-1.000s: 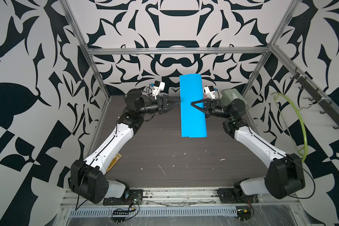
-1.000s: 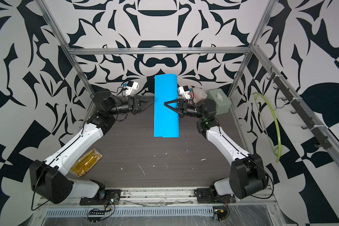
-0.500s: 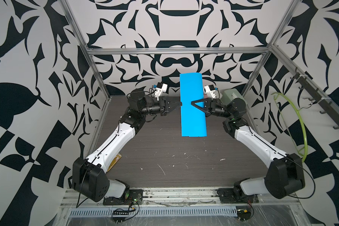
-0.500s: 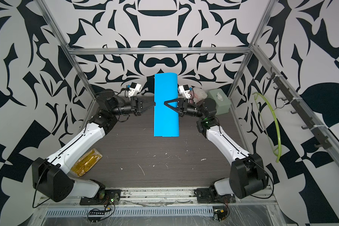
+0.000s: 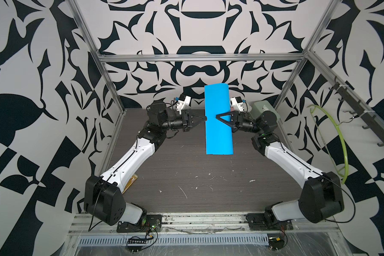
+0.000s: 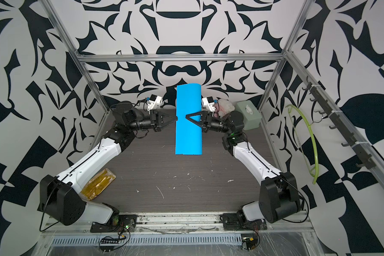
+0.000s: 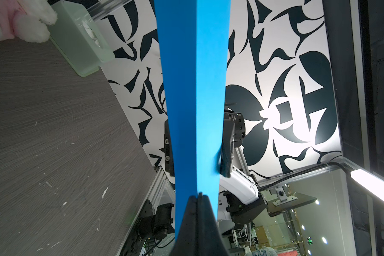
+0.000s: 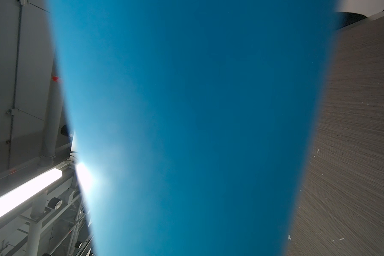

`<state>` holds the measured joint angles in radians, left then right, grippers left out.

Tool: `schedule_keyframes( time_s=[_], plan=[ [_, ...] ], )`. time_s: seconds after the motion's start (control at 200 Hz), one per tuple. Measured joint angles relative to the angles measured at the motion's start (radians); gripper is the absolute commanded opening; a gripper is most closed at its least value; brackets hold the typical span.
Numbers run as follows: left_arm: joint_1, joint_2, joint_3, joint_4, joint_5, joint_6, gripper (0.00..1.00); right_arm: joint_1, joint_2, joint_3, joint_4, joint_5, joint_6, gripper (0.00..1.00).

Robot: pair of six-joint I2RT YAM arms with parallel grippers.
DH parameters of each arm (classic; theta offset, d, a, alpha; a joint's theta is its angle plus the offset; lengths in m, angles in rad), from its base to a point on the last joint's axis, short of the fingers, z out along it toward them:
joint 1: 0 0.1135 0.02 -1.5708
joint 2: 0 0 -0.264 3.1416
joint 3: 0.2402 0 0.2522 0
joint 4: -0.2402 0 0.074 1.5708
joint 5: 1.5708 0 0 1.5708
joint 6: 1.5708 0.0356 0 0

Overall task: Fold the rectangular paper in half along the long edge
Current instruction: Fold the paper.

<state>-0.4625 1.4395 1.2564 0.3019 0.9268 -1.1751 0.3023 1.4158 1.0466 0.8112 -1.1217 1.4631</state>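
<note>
The rectangular paper, a bright sky-blue sheet, is held upright in the air over the far half of the dark wood-grain worktop, between the two arms, as is seen in both top views. It is doubled over on itself, with a rounded bend along the right side and its two loose long edges brought together on the left. The left gripper is pinched tight on the sheet's left edge at about mid-height; in the left wrist view its fingers are pressed together on the blue edge. The right gripper is set across the opposite edge, its fingers standing well apart with the doubled sheet between them; whether they grip it cannot be told. The right wrist view is largely filled by blurred blue paper. A pale green tissue box is seen at the far right corner, well apart from the sheet.
</note>
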Motion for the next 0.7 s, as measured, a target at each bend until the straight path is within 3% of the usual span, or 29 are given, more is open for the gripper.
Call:
schedule_keyframes(
  time_s=[0.7],
  plan=[
    [-0.032,0.044,0.0,0.039,0.002,-0.024,0.0,0.0,0.0,0.003,-0.126,0.0,-0.085,0.65]
  ],
)
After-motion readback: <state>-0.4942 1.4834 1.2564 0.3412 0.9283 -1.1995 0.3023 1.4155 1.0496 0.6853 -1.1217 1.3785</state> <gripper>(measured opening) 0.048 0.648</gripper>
